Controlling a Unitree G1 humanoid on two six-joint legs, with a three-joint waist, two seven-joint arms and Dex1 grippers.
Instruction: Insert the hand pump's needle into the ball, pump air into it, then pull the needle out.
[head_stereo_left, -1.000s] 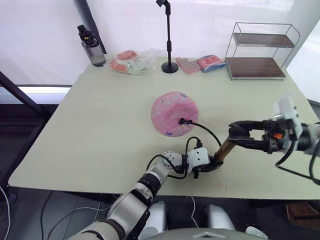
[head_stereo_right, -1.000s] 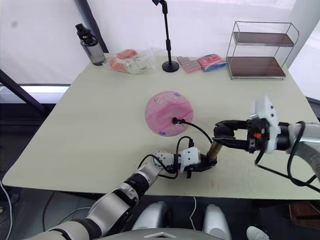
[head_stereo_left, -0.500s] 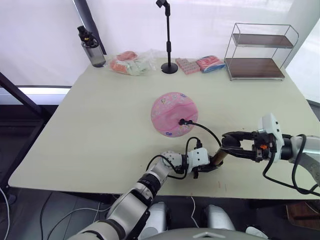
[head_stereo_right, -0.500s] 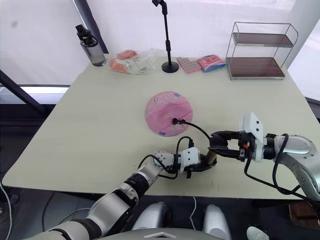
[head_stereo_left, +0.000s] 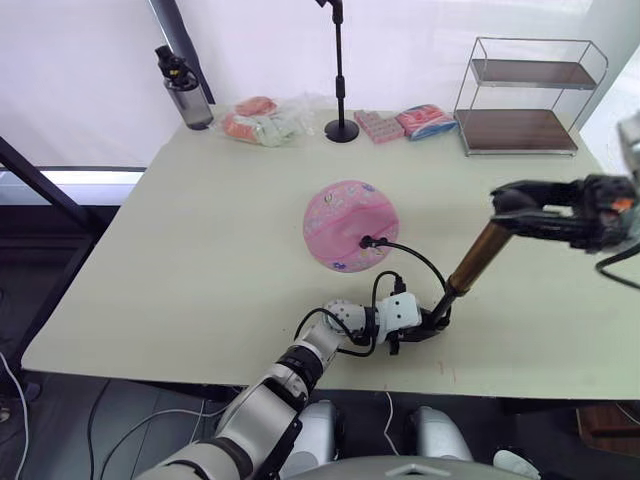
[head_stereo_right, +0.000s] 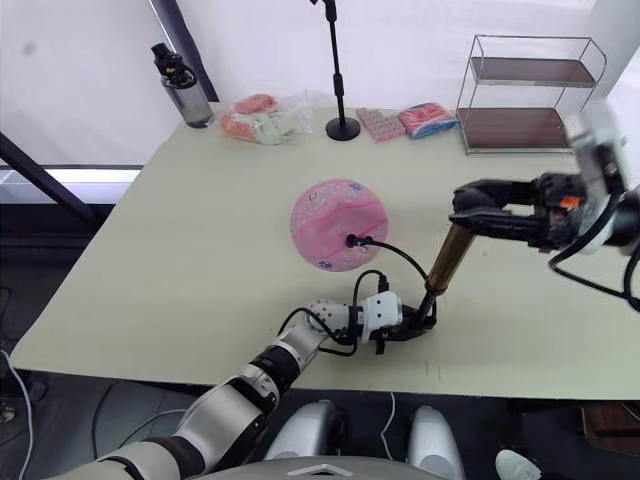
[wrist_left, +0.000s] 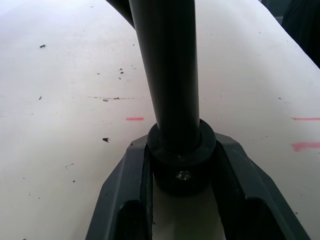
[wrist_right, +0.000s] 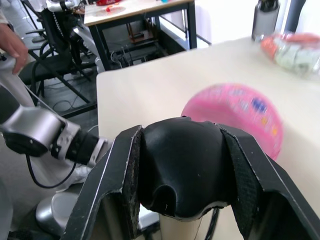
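Needle's fitting (head_stereo_left: 365, 241) already plugged into the pink ball (head_stereo_left: 349, 225) mid-table, hose (head_stereo_left: 420, 262) looping back to the hand pump (head_stereo_left: 470, 266) just beside it, leaning up on its base. Left gripper (head_stereo_left: 432, 327) clamped round the bottom cap, right gripper (head_stereo_left: 520, 207) closed on the T-handle (wrist_right: 182, 167), pulled way out. Probably mid-pumping. Best bet: push straight down along the barrel, keep the base pinned, avoid yanking the hose sideways.

My table (head_stereo_left: 200, 260) was a pale beige top. On it lay the pink ball (head_stereo_left: 350, 225) mid-table, and along the far edge a water bottle (head_stereo_left: 183, 92), a plastic bag (head_stereo_left: 262, 122), a black stand (head_stereo_left: 340, 70), two packets (head_stereo_left: 405, 124) and a wire rack (head_stereo_left: 525, 95).
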